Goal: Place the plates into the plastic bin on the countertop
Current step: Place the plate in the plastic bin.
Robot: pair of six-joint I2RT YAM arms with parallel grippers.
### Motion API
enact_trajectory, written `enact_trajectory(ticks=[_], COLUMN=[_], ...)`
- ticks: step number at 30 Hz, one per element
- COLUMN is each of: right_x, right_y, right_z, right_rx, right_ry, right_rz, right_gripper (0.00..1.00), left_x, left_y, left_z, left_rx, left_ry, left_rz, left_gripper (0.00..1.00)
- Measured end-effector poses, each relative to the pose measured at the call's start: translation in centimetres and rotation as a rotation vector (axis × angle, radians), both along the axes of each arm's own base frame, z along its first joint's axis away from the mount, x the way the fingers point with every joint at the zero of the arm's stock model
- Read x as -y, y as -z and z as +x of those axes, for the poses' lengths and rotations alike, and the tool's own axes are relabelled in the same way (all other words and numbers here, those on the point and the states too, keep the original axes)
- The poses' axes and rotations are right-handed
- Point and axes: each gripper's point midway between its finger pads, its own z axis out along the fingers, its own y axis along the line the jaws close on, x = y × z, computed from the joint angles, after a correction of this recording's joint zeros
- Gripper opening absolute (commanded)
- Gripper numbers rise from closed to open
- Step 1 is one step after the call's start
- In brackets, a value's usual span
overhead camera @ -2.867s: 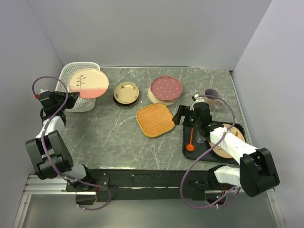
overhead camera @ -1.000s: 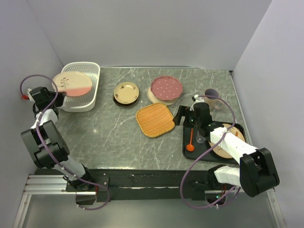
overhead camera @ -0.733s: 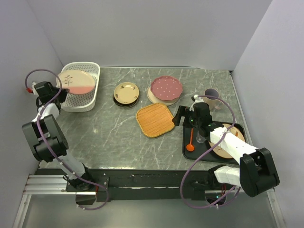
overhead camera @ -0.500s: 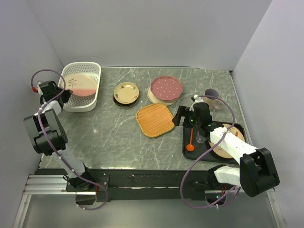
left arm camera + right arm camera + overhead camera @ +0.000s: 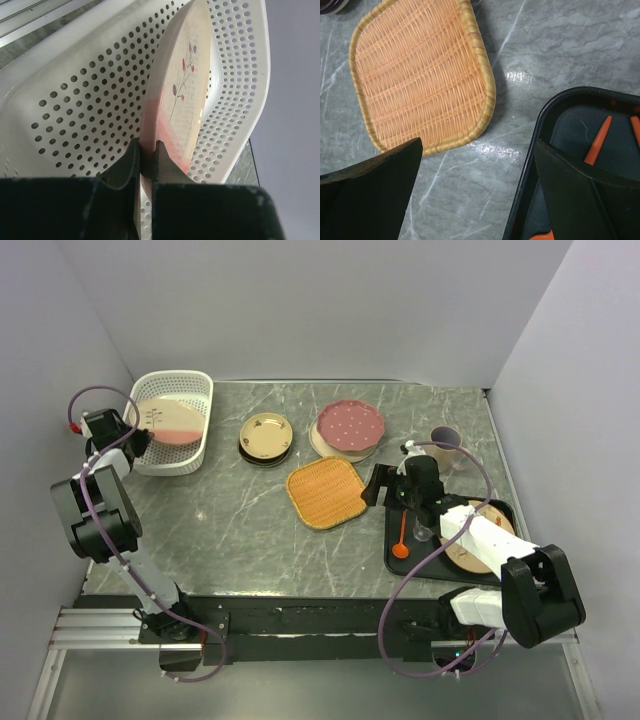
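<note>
My left gripper is shut on the pink edge of the pink-and-cream sprig plate, which lies low inside the white plastic bin. On the countertop stand a small tan dark-rimmed plate stacked on a dark one, the pink polka-dot plate on a cream one, and the orange-brown squarish plate. My right gripper is open and empty above the counter, between the squarish plate and the black tray.
The black tray holds an orange spoon, a clear glass and a tan plate. A mauve cup stands at the back right. Walls close in the left, back and right sides.
My left gripper carried the sprig plate from above the bin's right rim left and down into the bin. The right arm has stayed still.
</note>
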Motion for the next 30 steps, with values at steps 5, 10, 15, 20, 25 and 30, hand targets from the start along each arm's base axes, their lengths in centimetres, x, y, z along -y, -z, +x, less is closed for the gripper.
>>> enact_trajectory(ticks=[5, 10, 15, 20, 25, 30], right_x=[-0.1, -0.1, -0.1, -0.1, -0.1, -0.2], right_y=[0.0, 0.0, 0.0, 0.0, 0.0, 0.0], right_z=[0.0, 0.0, 0.0, 0.0, 0.0, -0.1], right_rx=[-0.002, -0.003, -0.003, -0.003, -0.003, -0.004], right_ry=[-0.003, -0.005, -0.005, -0.006, -0.006, -0.008], right_rz=[0.002, 0.004, 0.004, 0.004, 0.004, 0.006], right_gripper=[1.0, 1.0, 1.0, 1.0, 1.0, 1.0], left_x=[-0.2, -0.6, -0.8, -1.0, -1.1, -0.8], left_y=[0.1, -0.5, -1.1, -1.0, -0.7, 0.5], left_z=[0.1, 1.0, 1.3, 1.3, 1.1, 0.2], left_rx=[-0.01, 0.007, 0.024, 0.02, 0.003, -0.079], left_ry=[-0.003, -0.002, -0.007, -0.017, -0.023, -0.036], left_rz=[0.008, 0.013, 0.023, 0.029, 0.032, 0.057], left_gripper=[0.22, 0.4, 0.49, 0.54, 0.63, 0.74])
